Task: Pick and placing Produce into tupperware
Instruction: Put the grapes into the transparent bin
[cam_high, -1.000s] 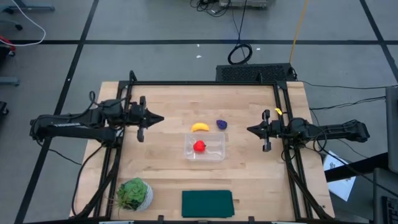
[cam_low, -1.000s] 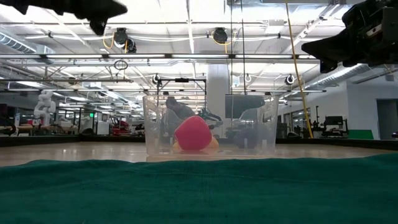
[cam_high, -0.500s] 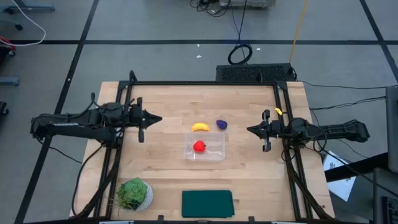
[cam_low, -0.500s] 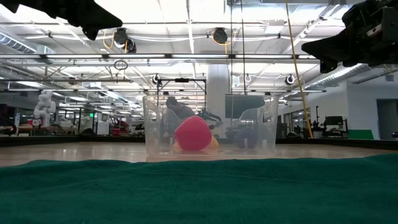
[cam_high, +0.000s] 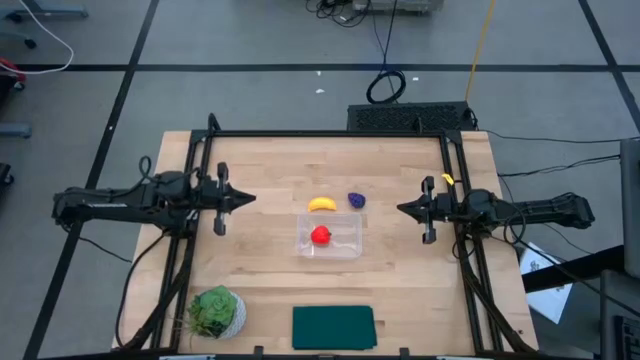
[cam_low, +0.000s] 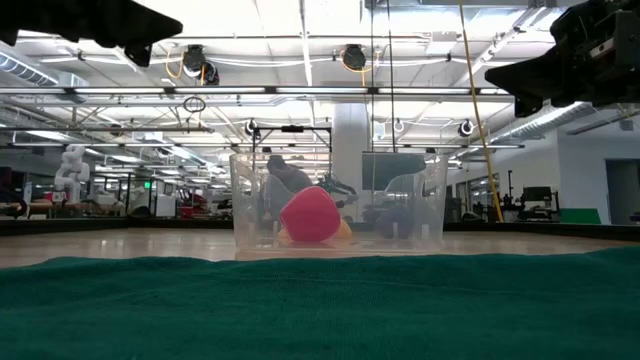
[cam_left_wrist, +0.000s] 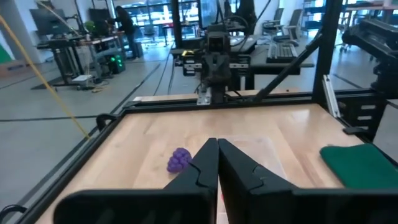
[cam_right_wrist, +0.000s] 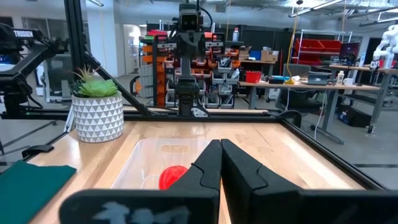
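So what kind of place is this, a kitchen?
No, it looks like a big robot lab or workshop. Two robot arms sit at a wooden table with toy fruit, and behind it are workbenches, equipment racks and long ceiling lights.

On my wooden worktop (cam_high: 260, 270), a leafy green plant (cam_high: 214, 311) in a white patterned pot sits near one front corner. Beside it, along the front edge, a dark green flat cloth (cam_high: 333, 327) lies spread out. Cables (cam_high: 385, 85) trail across the grey floor beyond.
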